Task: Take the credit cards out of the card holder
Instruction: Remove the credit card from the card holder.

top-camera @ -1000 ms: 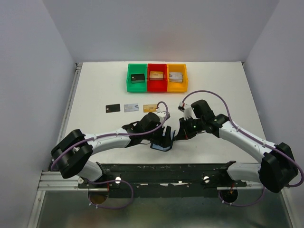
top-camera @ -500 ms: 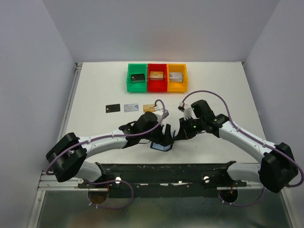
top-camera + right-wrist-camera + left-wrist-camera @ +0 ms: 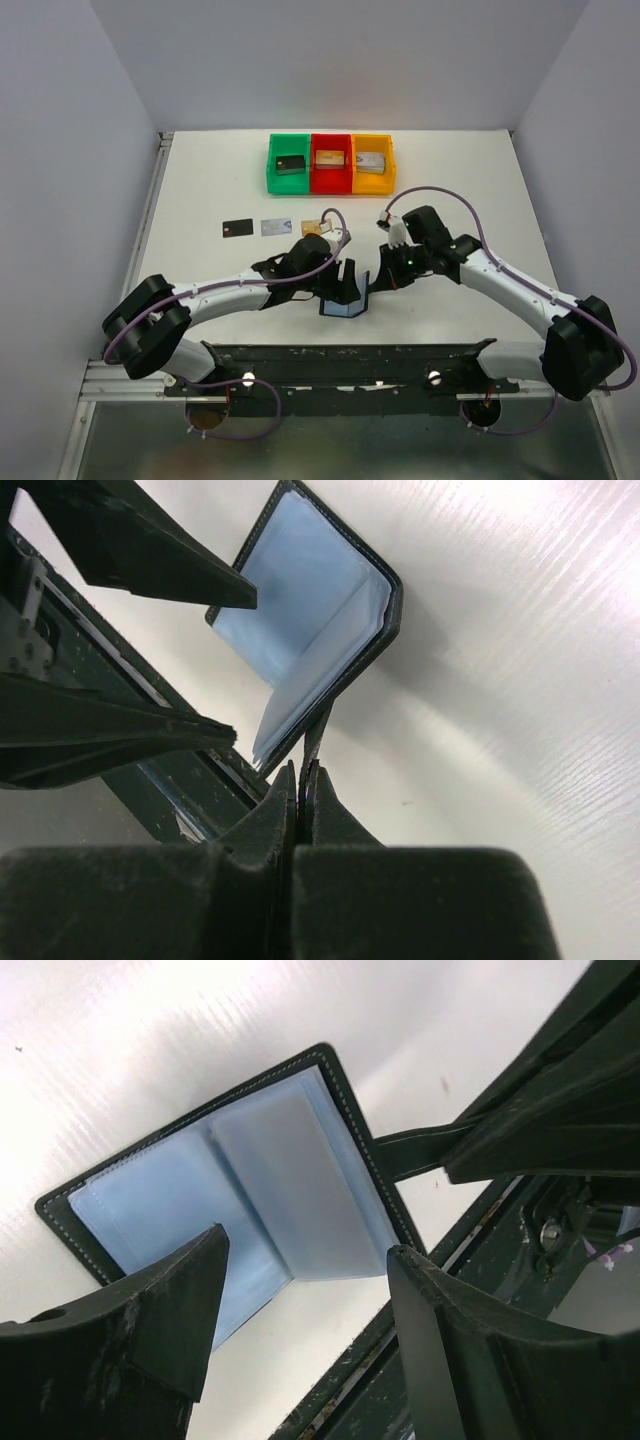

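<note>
Black card holder lies opened near the front edge of the table, blue-grey inner faces up, between your two grippers. Your right gripper: fingers pressed together on the black strap that sticks out from the holder's right cover, which stands tilted up off the table. Your left gripper: jaws spread wide over the open faces, holding nothing. Three credit cards lie in a row farther back, left of centre: black, silver-grey, tan-gold, the last partly hidden by your left arm. Green, red and yellow bins sit side by side at the far edge.
</note>
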{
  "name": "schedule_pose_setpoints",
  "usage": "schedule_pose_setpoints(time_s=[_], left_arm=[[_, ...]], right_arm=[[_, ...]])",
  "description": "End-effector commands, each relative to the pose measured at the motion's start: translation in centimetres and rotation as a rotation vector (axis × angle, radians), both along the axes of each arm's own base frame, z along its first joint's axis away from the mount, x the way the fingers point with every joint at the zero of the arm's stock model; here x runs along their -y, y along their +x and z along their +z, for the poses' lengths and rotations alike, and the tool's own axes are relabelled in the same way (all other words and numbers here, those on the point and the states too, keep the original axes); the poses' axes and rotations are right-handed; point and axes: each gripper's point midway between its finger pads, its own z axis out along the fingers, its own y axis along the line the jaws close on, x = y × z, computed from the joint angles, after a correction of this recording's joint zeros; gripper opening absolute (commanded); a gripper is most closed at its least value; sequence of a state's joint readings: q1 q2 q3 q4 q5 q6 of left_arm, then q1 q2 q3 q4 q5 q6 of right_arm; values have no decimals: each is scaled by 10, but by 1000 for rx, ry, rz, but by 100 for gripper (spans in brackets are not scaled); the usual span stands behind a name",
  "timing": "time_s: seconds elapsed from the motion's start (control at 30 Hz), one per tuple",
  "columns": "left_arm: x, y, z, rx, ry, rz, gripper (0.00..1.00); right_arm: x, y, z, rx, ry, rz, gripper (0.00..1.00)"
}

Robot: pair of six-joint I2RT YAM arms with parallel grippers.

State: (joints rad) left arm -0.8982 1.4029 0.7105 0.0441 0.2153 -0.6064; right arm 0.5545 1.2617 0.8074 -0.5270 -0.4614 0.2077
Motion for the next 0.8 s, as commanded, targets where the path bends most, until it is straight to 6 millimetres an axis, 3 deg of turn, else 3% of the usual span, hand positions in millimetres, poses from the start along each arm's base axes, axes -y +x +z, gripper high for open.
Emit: schedule_pose_setpoints(time_s=[0.0, 0.77], left_arm=[[1, 9, -8, 0, 46, 13, 77], [13, 10, -14, -18, 45, -22, 77]], right_arm=[[3, 11, 7, 24, -35, -9, 0], [-1, 11, 6, 10, -23, 10, 0]])
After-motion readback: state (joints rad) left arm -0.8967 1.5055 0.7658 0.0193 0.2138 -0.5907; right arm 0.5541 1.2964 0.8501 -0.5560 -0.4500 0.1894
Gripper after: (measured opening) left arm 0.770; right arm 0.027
